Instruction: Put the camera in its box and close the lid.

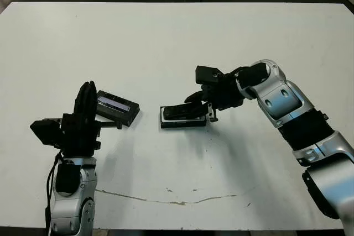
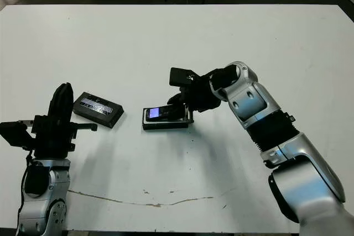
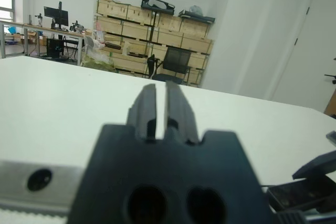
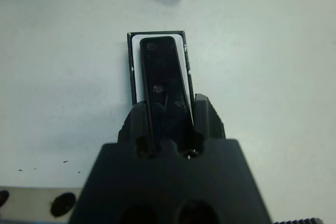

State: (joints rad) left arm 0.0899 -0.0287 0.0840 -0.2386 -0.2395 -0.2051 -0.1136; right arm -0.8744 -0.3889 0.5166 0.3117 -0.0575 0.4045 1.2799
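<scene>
2 black fingers of the right gripper (image 4: 169, 124) clamp the near end of the slim black bar-shaped camera (image 4: 164, 77), held lengthwise over the shallow black box with white lining (image 4: 134, 72) at mid-table. The flat black lid with a glossy strip (image 2: 98, 109) lies just left of the box, near the raised left gripper (image 3: 156, 109), whose fingers stand almost together and hold nothing. Seating probably goes best if the camera is levelled and centred before release.

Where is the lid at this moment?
In the head views, the lid lies flat on the table, left of the box and just right of the raised left gripper.
</scene>
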